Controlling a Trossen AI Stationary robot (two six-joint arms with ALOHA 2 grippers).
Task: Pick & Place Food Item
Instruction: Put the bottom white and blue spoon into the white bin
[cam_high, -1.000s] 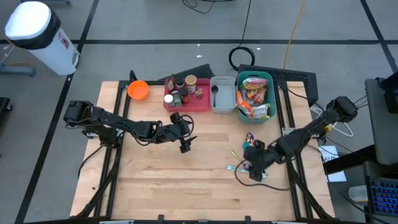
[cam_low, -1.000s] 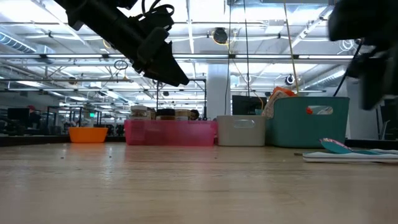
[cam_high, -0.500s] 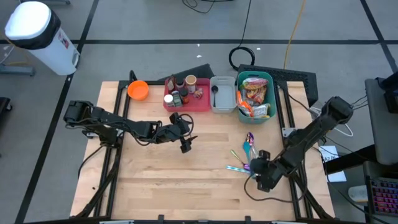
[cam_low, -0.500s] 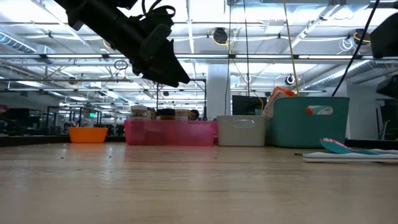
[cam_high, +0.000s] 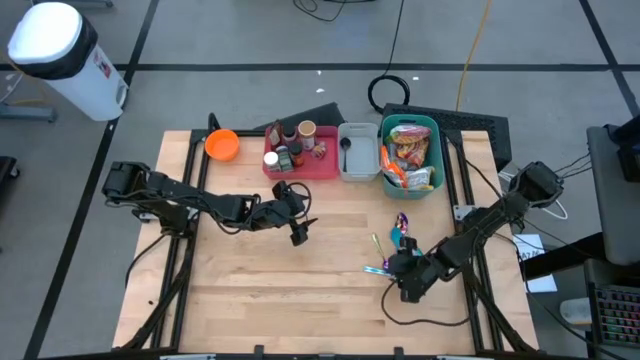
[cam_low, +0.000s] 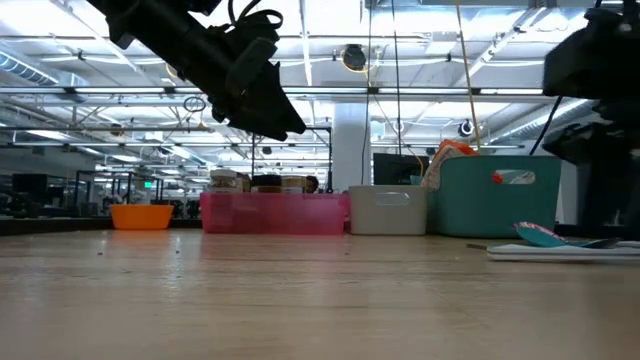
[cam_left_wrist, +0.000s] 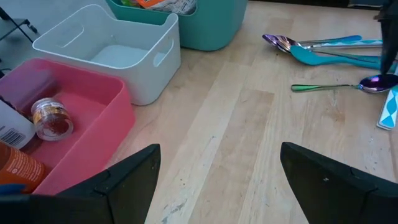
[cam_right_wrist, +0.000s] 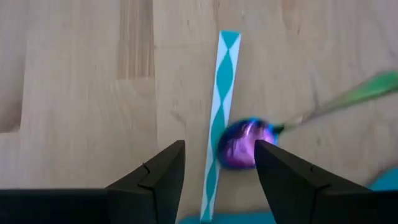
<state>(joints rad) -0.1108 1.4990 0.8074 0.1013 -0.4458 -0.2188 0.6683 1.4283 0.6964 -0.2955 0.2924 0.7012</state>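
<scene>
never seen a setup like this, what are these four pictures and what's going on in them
These are four cameras on one two-armed robot at a wooden table. One looks straight down, one sits at table height, and one rides on each wrist.

The left gripper hangs above mid-table with fingers open, holding nothing.

The right gripper is low over loose cutlery: a green-handled spoon with a purple bowl and a teal-patterned strip. Its fingers straddle these but grip nothing yet.

Along the far edge sit an orange bowl, a pink tray of jars, a white bin and a teal bin of food packets.
</scene>
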